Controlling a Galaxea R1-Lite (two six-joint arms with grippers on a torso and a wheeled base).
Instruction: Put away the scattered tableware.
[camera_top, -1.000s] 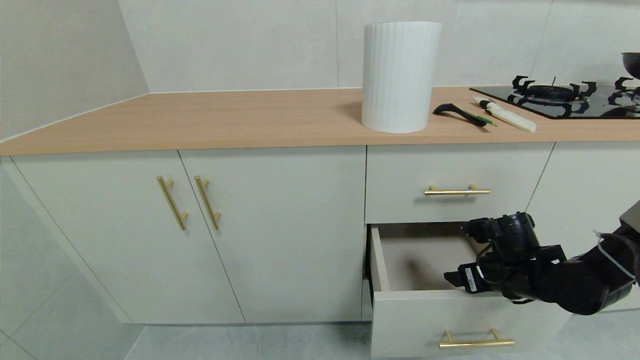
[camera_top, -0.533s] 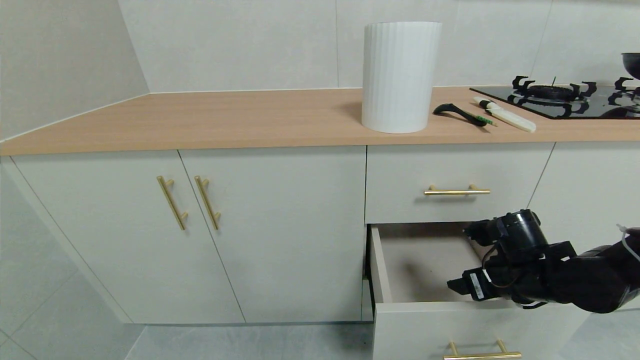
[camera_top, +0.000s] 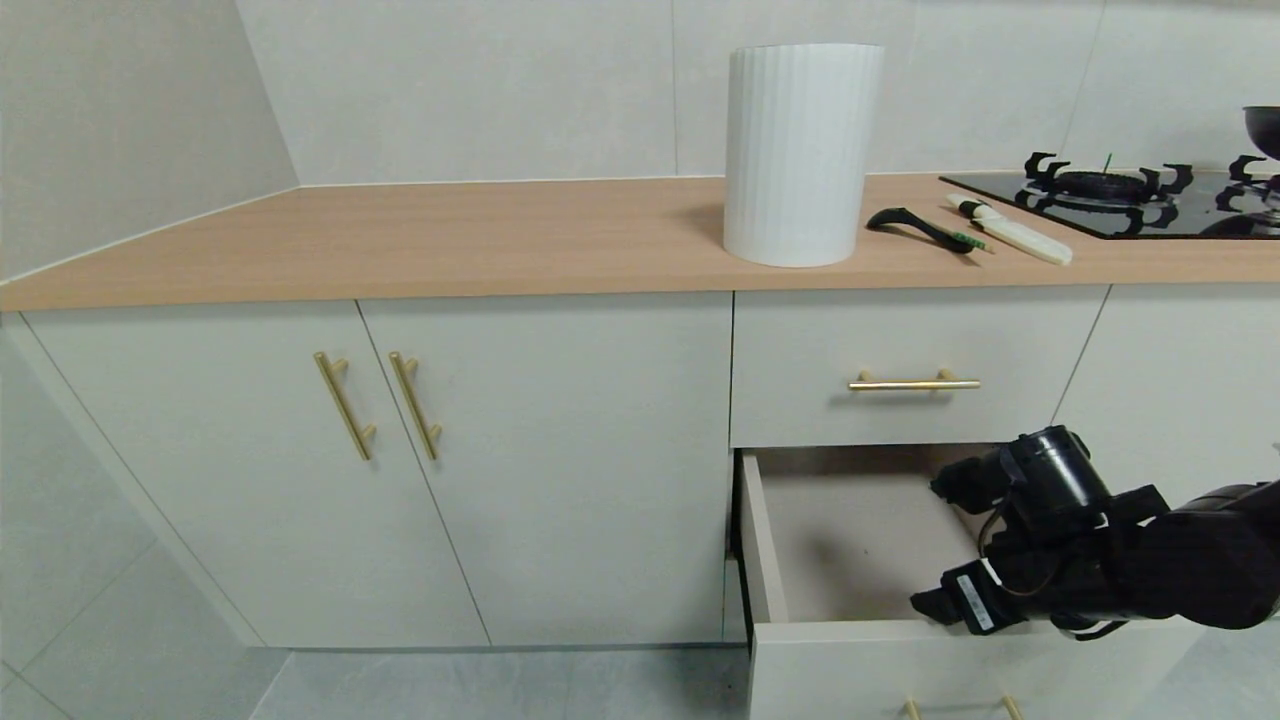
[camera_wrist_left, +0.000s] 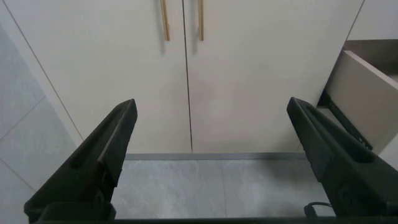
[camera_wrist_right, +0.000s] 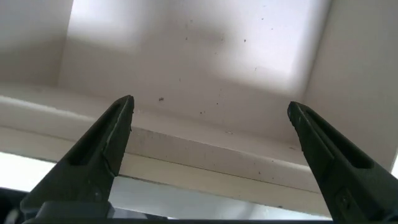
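On the wooden counter (camera_top: 450, 235) lie a black ladle (camera_top: 915, 227) with a green-tipped handle and a white utensil (camera_top: 1015, 235), to the right of a tall white ribbed container (camera_top: 800, 150). Below them the lower drawer (camera_top: 765, 560) stands pulled out, its inside bare. My right gripper (camera_top: 945, 560) hangs over the drawer's front edge, at its right part. In the right wrist view that gripper (camera_wrist_right: 210, 107) is open above the drawer floor (camera_wrist_right: 205, 62). My left gripper (camera_wrist_left: 211, 112) is open and holds nothing, low before the cabinet doors (camera_wrist_left: 186, 68).
A gas hob (camera_top: 1110, 195) sits on the counter at the far right. The upper drawer (camera_top: 910, 365) is closed. Two cabinet doors (camera_top: 380, 450) with gold handles are closed to the left. Grey floor tiles (camera_top: 120, 620) lie at the lower left. The open drawer's corner (camera_wrist_left: 367, 81) juts out near my left gripper.
The lower drawer has slid further out toward me, its handle now almost off the bottom edge. My right gripper moved along with its front edge, nearer.
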